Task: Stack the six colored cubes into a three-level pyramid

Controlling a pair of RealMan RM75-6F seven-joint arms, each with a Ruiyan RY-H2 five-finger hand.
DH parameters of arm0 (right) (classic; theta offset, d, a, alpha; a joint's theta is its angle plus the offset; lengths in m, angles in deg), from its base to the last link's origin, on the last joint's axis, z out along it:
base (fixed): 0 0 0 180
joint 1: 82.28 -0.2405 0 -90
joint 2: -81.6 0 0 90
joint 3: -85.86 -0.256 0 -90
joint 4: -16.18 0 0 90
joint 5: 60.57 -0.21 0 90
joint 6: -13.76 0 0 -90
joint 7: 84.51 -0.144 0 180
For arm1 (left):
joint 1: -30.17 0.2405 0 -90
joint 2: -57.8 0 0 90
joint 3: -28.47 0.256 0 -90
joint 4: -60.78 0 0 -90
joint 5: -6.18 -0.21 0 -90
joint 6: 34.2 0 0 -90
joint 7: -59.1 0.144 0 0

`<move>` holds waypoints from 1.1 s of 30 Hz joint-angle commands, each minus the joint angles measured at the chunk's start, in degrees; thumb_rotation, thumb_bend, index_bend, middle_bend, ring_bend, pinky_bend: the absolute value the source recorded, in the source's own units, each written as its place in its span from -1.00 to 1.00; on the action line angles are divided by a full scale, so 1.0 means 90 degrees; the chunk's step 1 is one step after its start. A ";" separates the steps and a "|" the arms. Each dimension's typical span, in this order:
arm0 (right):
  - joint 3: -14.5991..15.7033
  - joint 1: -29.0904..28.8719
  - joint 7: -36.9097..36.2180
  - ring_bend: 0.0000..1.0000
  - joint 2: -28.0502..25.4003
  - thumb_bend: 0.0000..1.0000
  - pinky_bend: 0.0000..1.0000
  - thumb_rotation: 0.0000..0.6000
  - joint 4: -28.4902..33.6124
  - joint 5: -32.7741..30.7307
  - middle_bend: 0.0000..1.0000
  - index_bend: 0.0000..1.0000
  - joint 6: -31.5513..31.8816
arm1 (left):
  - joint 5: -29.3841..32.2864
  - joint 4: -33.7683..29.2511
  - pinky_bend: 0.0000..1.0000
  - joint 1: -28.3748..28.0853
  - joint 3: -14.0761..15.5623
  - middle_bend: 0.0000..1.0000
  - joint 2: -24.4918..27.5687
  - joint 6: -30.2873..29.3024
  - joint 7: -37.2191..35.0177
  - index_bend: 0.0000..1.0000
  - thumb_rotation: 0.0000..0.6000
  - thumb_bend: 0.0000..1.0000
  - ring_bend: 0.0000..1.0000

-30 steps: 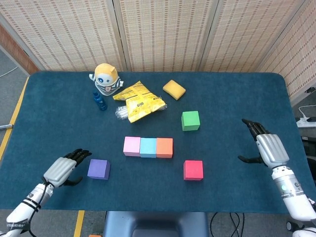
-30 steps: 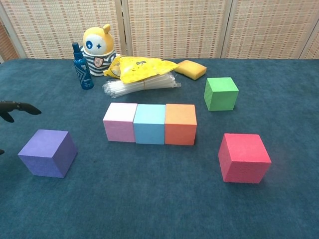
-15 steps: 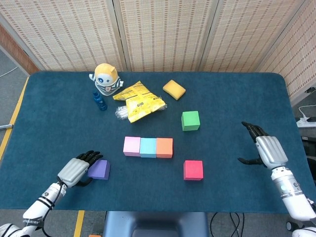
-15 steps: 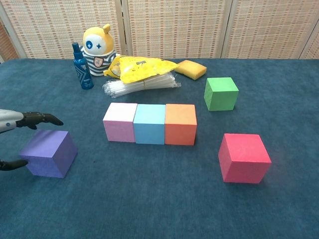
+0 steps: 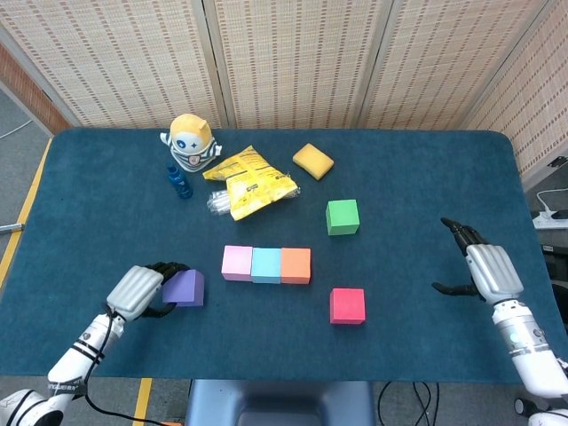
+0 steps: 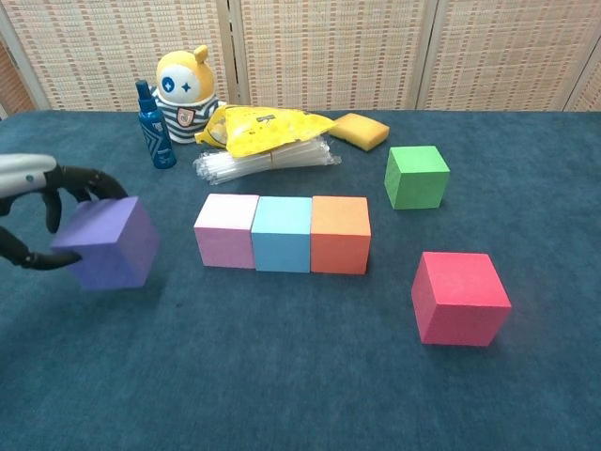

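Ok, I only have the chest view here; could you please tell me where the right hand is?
Observer: The right hand hangs over the right part of the table, well right of the red cube.
Operator: Thank you. Is it holding anything?
Observer: No, it holds nothing and its fingers are apart.
Operator: And the left arm, which my frame cuts off?
Observer: The left hand grips the purple cube from the cube's left side, and its forearm runs back to the near left edge of the table.
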 commanded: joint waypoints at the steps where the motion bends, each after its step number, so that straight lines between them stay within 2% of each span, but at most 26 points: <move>1: -0.0029 0.0027 0.0000 -0.52 -0.0053 -0.67 -0.11 1.00 0.0045 0.0014 -0.55 -0.81 0.0020 | 0.0242 -0.0461 -0.03 -0.0267 -0.0403 -0.10 0.0367 0.0111 -0.0165 -0.18 1.00 -0.27 -0.19; 8: -0.0095 0.0146 -0.0028 -0.52 -0.0251 -0.67 -0.11 1.00 0.0200 0.0002 -0.55 -0.81 0.0089 | 0.1220 -0.0993 -0.04 -0.1037 -0.1061 -0.19 0.0541 0.0965 -0.0050 -0.25 1.00 -0.28 -0.28; 12: -0.0114 0.0217 -0.0029 -0.52 -0.0328 -0.67 -0.11 1.00 0.0259 -0.0011 -0.55 -0.81 0.0127 | 0.1775 -0.0956 -0.05 -0.1471 -0.1195 -0.19 0.0319 0.1323 0.0401 -0.26 1.00 -0.27 -0.29; 22: -0.0148 0.0338 -0.0071 -0.52 -0.0394 -0.67 -0.11 1.00 0.0251 -0.0040 -0.55 -0.81 0.0121 | 0.2941 -0.0700 -0.10 -0.2309 -0.1093 -0.19 -0.0414 0.1377 0.2000 -0.28 1.00 -0.27 -0.30; 33: -0.0188 0.0392 -0.0172 -0.52 -0.0349 -0.67 -0.11 1.00 0.0111 -0.0064 -0.55 -0.81 0.0036 | 0.3604 -0.0537 -0.11 -0.2709 -0.0914 -0.21 -0.0555 0.1265 0.2658 -0.28 1.00 -0.28 -0.34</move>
